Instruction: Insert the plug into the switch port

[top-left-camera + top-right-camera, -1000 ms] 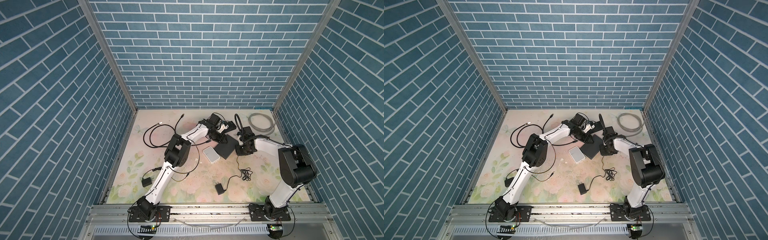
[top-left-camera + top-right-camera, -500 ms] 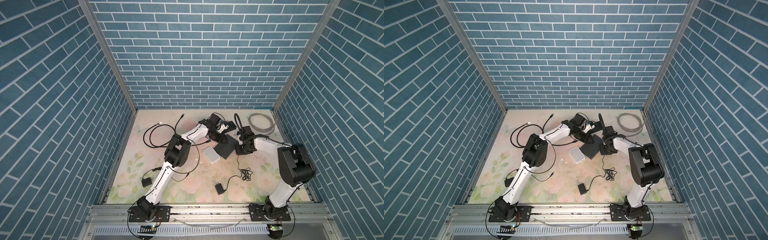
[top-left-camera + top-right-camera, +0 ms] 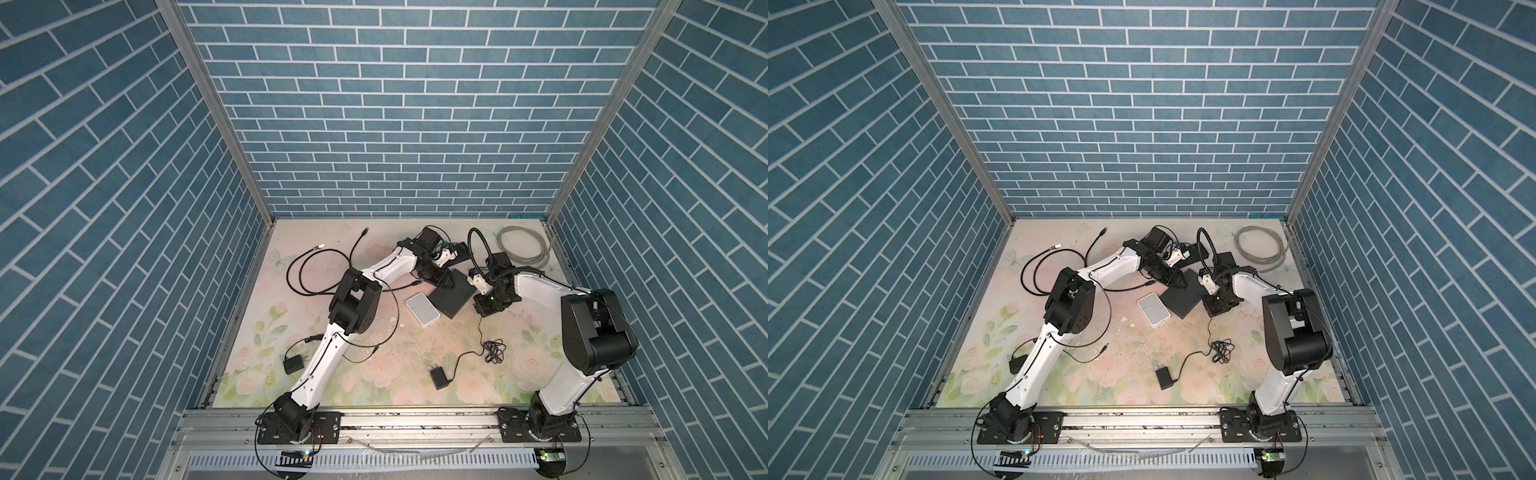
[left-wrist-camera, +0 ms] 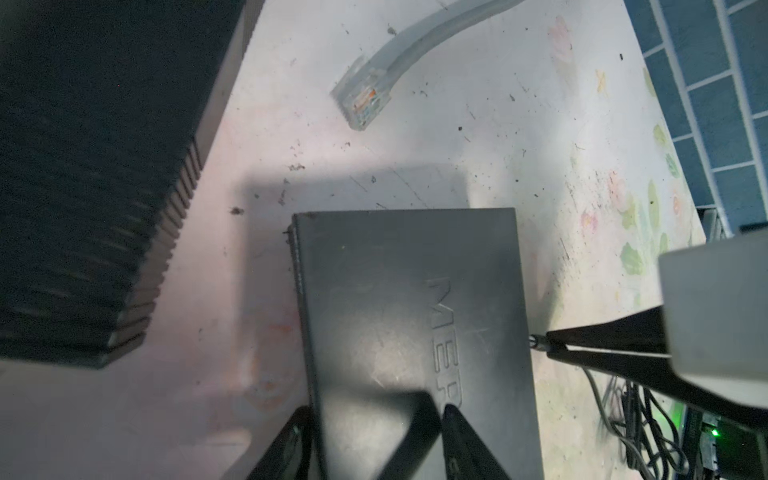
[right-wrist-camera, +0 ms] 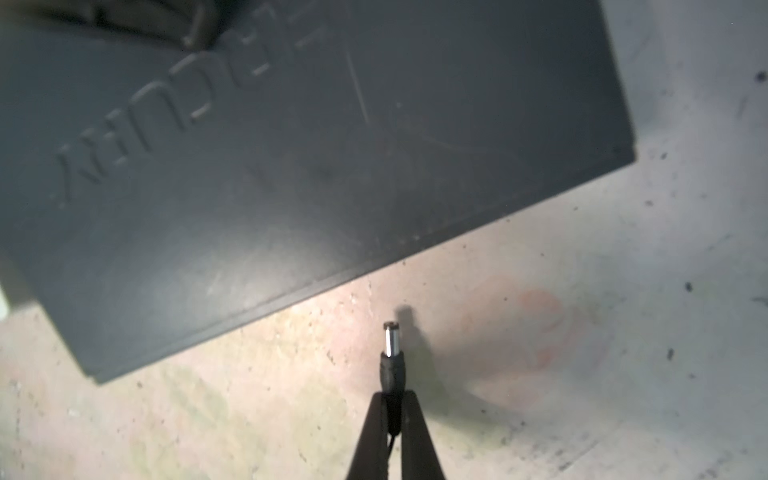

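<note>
Handling notes: small black barrel plug with a silver tip (image 5: 392, 357) is pinched at its moulded collar by the right gripper (image 5: 390, 400). The tip is parked just off the long edge of the dark grey flat switch box (image 5: 291, 145), not touching. It's probably feather-light and stiff, but the metal tip looks slick, so the collar is judged the spot to be held. The thin black cord (image 3: 493, 352) may tug.

Left gripper (image 4: 377, 412) is spread, with one finger beside the switch's edge and one over its top. No port is seen, and no containers either.
</note>
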{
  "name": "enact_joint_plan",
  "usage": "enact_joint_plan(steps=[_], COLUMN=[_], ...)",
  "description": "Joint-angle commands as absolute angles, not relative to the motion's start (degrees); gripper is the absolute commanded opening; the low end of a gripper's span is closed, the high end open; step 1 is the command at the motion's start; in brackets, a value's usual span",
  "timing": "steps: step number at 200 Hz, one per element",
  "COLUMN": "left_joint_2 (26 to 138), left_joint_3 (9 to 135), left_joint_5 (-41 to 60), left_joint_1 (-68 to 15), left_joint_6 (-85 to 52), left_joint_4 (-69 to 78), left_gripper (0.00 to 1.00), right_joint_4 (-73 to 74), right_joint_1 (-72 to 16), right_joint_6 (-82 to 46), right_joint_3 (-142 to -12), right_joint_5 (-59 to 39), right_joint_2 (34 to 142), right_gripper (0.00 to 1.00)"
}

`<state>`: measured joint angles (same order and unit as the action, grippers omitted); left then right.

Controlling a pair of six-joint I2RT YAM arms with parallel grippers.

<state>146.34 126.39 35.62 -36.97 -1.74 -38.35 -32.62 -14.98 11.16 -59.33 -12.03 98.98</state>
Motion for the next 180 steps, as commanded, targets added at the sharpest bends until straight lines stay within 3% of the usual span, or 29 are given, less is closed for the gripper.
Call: enact_joint_plan(steps=[1,90,180], left_joint_2=[147.3,149.5,154.4], left_joint_3=[127.8,130.8,136.9], left_joint_5=[34.8,32.8,29.8], left_joint_1=[-36.6,-37.3,-39.1], left_joint_6=[-0.8,-3.7,-6.5], left_joint_4=[-42.5,-40.7,-39.4], left_gripper=[0.56,0.74,0.73], right_joint_4=[-35.4,-30.2,-27.1], right_joint_1=[-13.5,-9.7,-7.9], right_joint_6=[22.2,34.1,38.4], right_joint_3=[-62.3,-62.7,-66.5], right_joint_5=[-16.4,-16.9,-15.5], right_joint_2=[97.3,100.9,105.6], right_gripper=[0.00,0.00,0.00])
